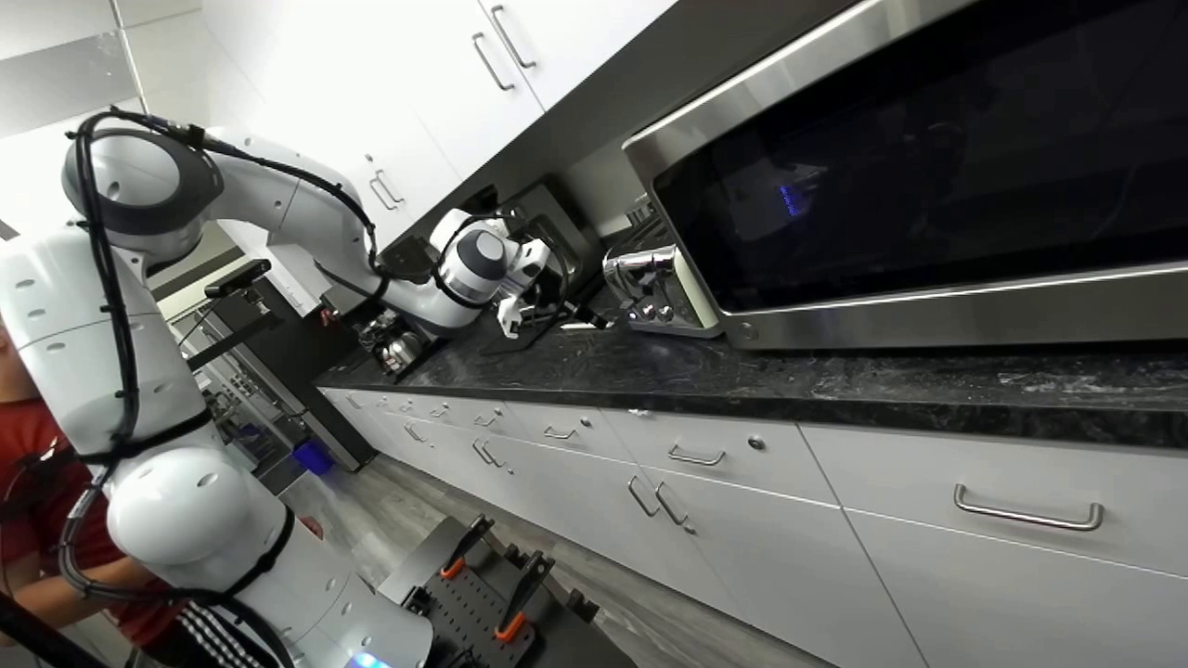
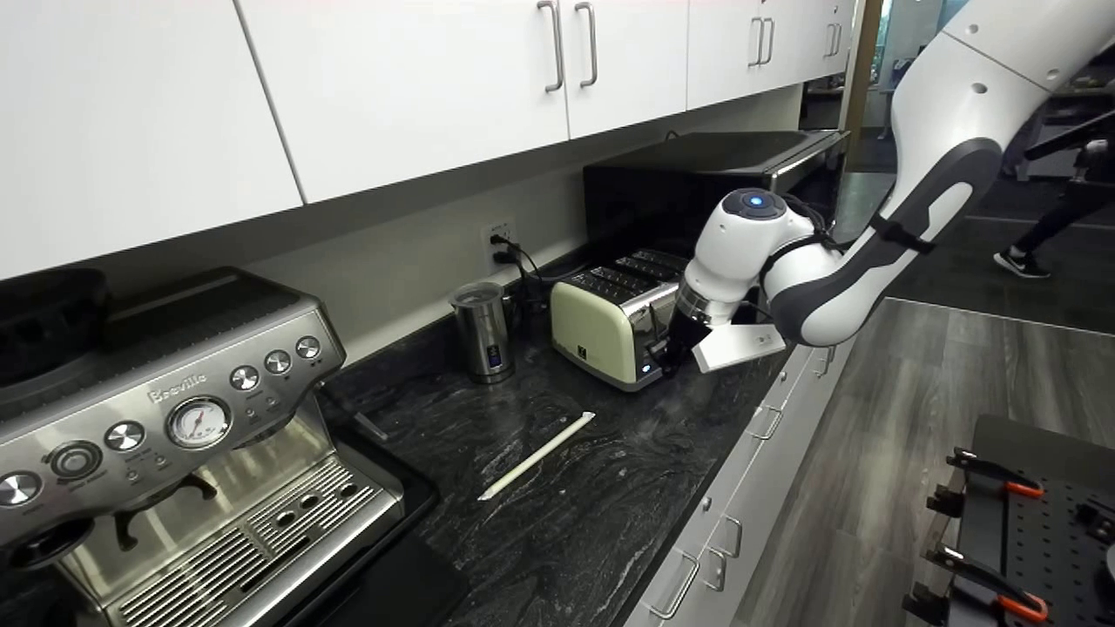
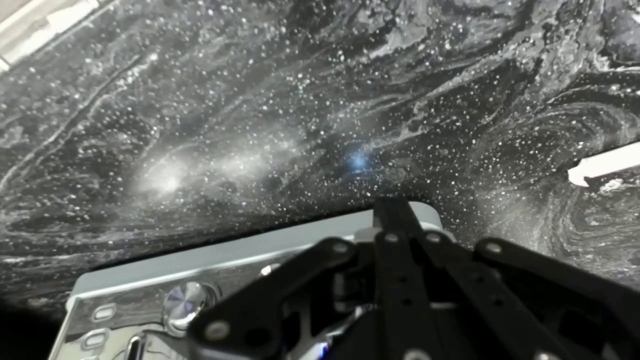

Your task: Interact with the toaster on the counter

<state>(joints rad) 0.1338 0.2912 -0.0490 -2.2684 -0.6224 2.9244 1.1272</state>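
Observation:
The toaster stands on the dark speckled counter (image 1: 789,376) (image 2: 627,496) beside the microwave. It has pale cream-green sides, a chrome front and a black slotted top, and shows in both exterior views (image 1: 691,292) (image 2: 592,335). In the wrist view the toaster (image 3: 185,272) fills the lower left, with a round knob and small buttons visible. My black gripper (image 2: 664,355) is low in front of the toaster's chrome face. In the wrist view its fingertips (image 3: 396,215) are together, with nothing seen between them. They overlap the toaster's front corner; I cannot tell whether they touch it.
A large microwave (image 1: 910,176) stands on the toaster's far side. A steel jug (image 2: 484,335) and an espresso machine (image 2: 209,409) stand on the near side. A pale wrapped stick (image 2: 538,456) lies on the counter. White cabinets (image 2: 453,96) hang above. A person in red (image 1: 37,445) is behind the arm.

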